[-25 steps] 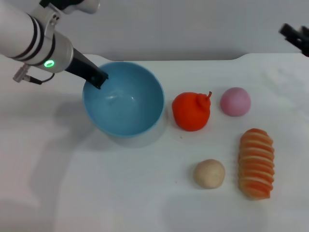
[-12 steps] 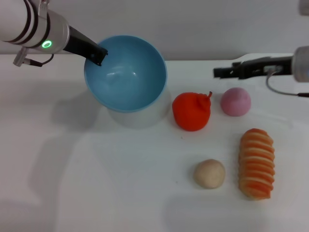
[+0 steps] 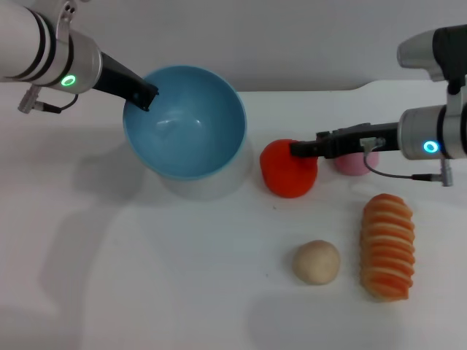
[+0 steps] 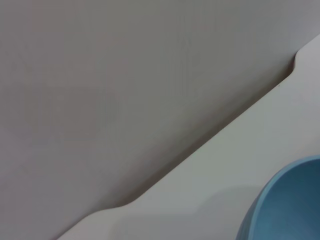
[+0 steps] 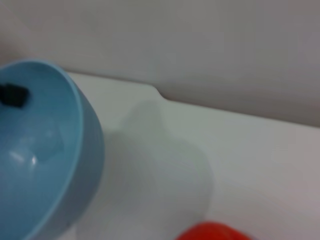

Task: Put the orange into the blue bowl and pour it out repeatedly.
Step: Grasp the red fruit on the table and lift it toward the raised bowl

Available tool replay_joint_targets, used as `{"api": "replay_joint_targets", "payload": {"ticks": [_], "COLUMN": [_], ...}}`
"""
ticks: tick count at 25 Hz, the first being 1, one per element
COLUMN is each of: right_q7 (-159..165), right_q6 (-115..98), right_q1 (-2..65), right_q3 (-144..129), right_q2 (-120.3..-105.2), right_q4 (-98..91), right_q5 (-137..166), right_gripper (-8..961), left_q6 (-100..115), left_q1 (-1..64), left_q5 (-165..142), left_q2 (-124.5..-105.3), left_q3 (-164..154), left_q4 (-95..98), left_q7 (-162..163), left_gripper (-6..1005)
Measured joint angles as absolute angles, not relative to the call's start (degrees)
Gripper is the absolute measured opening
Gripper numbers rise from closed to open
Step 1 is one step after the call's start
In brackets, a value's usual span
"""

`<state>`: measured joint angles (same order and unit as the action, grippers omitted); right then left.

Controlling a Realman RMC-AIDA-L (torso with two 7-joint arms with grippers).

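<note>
The blue bowl (image 3: pixel 186 124) hangs tilted above the white table at the back left, with its shadow beneath it and nothing inside. My left gripper (image 3: pixel 144 95) is shut on its far left rim. The bowl also shows in the left wrist view (image 4: pixel 290 205) and the right wrist view (image 5: pixel 45 150). The red-orange orange (image 3: pixel 286 179) sits on the table just right of the bowl. Its top edge shows in the right wrist view (image 5: pixel 212 233). My right gripper (image 3: pixel 300 149) reaches in from the right and its tip is over the orange's top.
A pink ball (image 3: pixel 357 165) lies right of the orange, partly hidden by my right gripper. A beige ball (image 3: pixel 317 262) and a striped orange-and-cream roll (image 3: pixel 387 246) lie toward the front right. The table's back edge runs behind the bowl.
My right arm has swung in from the right until its tip is over the orange. The left gripper has lifted the bowl off the table and holds it tilted.
</note>
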<state>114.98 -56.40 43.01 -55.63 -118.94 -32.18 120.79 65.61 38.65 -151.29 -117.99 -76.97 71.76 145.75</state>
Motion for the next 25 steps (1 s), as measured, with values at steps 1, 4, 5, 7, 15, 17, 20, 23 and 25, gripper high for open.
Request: {"api": "replay_joint_targets", "payload": {"ticks": [1, 4, 5, 7, 15, 17, 20, 23, 25], "right_q7": [112.34, 107.78, 107.55, 107.50, 109.90, 109.94, 109.77, 109.30, 108.73], "right_q6": [-55.17, -53.59, -53.13, -52.34, -53.26, -54.03, -54.36, -54.38, -54.41], "right_q1": [42.87, 43.22, 43.43, 43.67, 42.71, 42.48, 42.37, 42.19, 41.71], "right_q3": [-56.42, -58.21, -58.50, -58.83, -58.86, -58.89, -59.34, -60.70, -60.96], "right_q2": [-119.00, -118.98, -118.94, -118.90, -118.63, -118.61, -118.57, -118.50, -118.51], "right_q4": [-30.65, -26.97, -26.26, -25.43, -25.27, -25.57, -25.84, -26.03, -26.69], "right_q5": [117.42, 111.21, 110.95, 110.82, 111.03, 111.28, 111.33, 111.36, 111.34], "right_gripper": [719, 719, 719, 704, 467, 383, 264, 175, 157], "left_q6": [65.53, 65.28, 65.28, 65.28, 65.53, 65.60, 65.63, 65.65, 65.65], "left_q1": [38.54, 38.33, 38.33, 38.32, 38.31, 38.32, 38.32, 38.32, 38.28], "left_q5": [-151.28, -151.26, -151.24, -151.19, -151.02, -150.91, -150.47, -150.29, -150.28], "left_q2": [-118.01, -118.04, -118.05, -118.09, -118.13, -118.13, -118.17, -118.19, -118.20], "left_q3": [-77.09, -77.55, -77.68, -78.10, -78.67, -78.81, -78.88, -78.88, -78.87], "left_q4": [71.74, 71.72, 71.72, 71.72, 71.72, 71.72, 71.72, 71.72, 71.72], "left_q7": [145.75, 145.75, 145.75, 145.76, 145.80, 145.80, 145.84, 145.87, 145.89], "left_gripper": [-1, 0, 0, 0, -1, -1, 0, 0, 0]}}
